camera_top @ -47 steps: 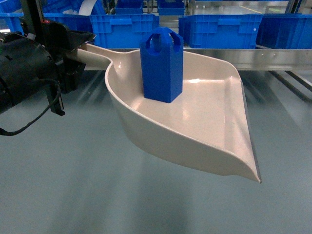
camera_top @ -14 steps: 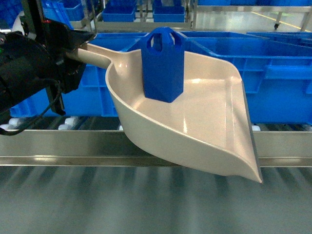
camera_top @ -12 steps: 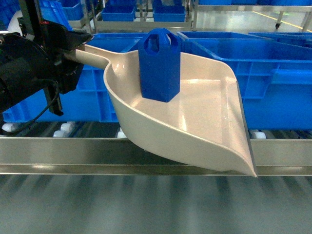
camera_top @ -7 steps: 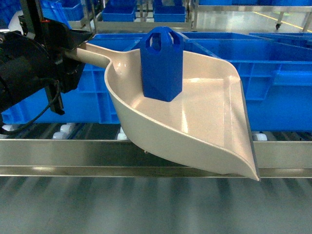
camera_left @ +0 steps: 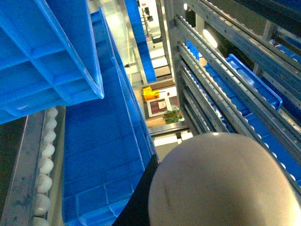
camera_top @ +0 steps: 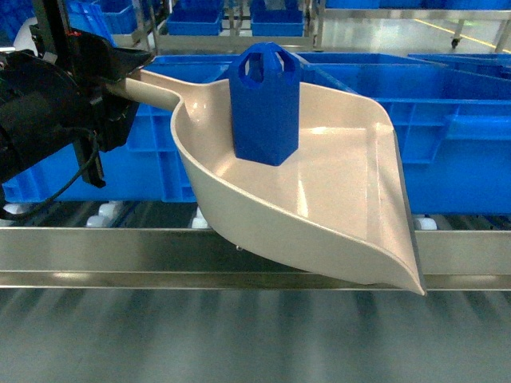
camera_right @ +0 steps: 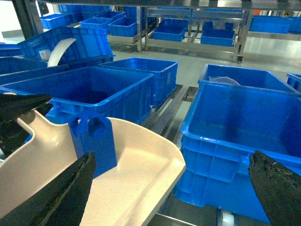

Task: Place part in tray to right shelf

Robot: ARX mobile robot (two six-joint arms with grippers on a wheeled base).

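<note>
The left claw [camera_top: 120, 76] grips the tray [camera_top: 335, 199] by its handle, above the right shelf [camera_top: 120, 251]. The part [camera_top: 266, 104] stands upright in the tray. The right claw [camera_right: 171, 188] gapes wide, holding nothing.

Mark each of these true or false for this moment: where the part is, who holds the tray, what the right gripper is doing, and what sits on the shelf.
1. The part stands upright in the tray. True.
2. The left gripper holds the tray by its handle. True.
3. The right gripper is shut on the part. False: its fingers are spread wide with nothing between them, and the part stands free in the tray.
4. The tray rests flat on the shelf rail. False: it is held in the air above the rail.
5. Blue crates sit on the shelf behind the tray. True.
</note>
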